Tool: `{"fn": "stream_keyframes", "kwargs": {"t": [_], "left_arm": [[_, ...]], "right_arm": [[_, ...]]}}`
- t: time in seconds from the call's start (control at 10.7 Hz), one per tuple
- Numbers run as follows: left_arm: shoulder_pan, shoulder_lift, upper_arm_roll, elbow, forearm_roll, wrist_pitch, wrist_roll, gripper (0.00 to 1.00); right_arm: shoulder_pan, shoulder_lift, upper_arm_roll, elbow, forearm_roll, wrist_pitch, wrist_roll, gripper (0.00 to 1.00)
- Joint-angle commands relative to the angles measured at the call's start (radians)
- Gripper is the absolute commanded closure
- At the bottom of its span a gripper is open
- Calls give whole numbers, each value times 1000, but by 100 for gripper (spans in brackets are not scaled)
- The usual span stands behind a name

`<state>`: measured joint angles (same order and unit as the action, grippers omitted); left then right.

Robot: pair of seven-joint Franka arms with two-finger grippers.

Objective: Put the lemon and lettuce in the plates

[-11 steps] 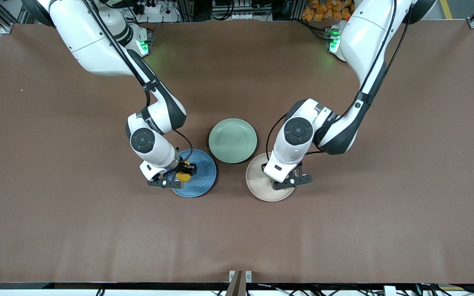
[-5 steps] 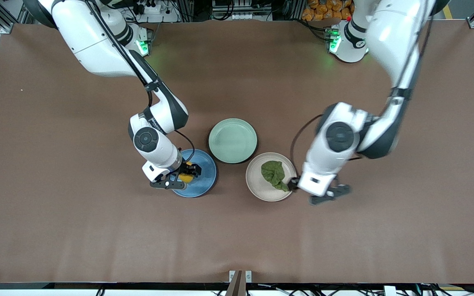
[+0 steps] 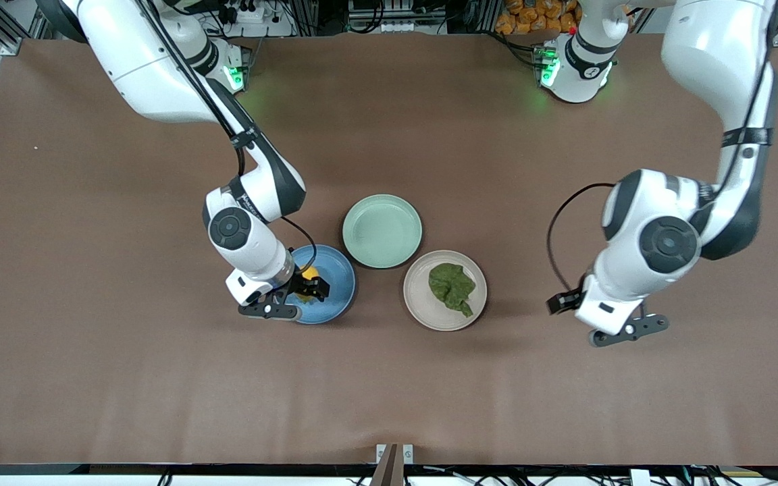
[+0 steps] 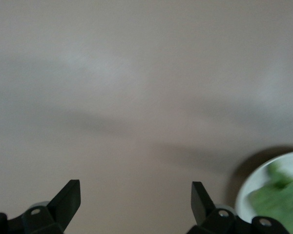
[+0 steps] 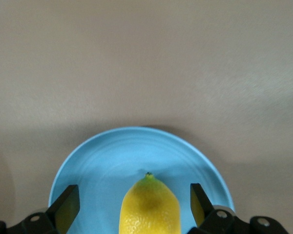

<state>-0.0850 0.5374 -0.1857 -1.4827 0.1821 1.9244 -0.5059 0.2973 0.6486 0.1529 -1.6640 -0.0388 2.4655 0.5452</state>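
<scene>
Yellow lemon [image 3: 308, 273] now sits loose on the blue plate [image 3: 335, 270]; right hand [image 3: 292, 299] has just spread wide around it, gripping nothing. Lettuce [image 3: 452, 286] lies on the beige plate [image 3: 423, 307]. Left hand [image 3: 608, 324], open and empty, has pulled away over bare tabletop [image 3: 389, 391]. Both placements look done.

Yellow lemon [image 5: 149, 207] lies on blue plate [image 5: 97, 163]; crumpled lettuce [image 3: 452, 286] on beige plate [image 3: 419, 297].
</scene>
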Motion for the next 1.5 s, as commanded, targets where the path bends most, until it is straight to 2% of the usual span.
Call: {"fn": "stream_keyframes", "kwargs": {"t": [0.0,0.09,0.38,0.47,0.66,0.84,1.03,1.41], "left_arm": [[68,-129,-18,-166,-62,-21,84,0],[71,-205,-15,-262,-85,-12,110,0],[48,-452,-3,-602,-136,149,116,0],[22,-517,17,-666,-159,171,116,0],[-54,-534,73,-660,-170,171,116,0],[-53,-537,77,-611,-170,171,116,0],[-38,-531,75,-529,-170,157,115,0],[-35,-514,75,-342,-156,38,153,0]], "right_arm": [[-29,-87,5,-14,25,-115,-63,0],[-43,-114,0,-14,51,-175,-115,0],[-82,-187,-39,-22,60,-334,-229,0],[-96,-207,-53,-25,60,-377,-254,0],[-113,-245,-65,-31,60,-431,-263,0],[-145,-295,-67,-68,60,-453,-328,0],[-162,-363,-88,-111,60,-492,-392,0],[-225,-481,-93,-115,59,-644,-427,0]]}}
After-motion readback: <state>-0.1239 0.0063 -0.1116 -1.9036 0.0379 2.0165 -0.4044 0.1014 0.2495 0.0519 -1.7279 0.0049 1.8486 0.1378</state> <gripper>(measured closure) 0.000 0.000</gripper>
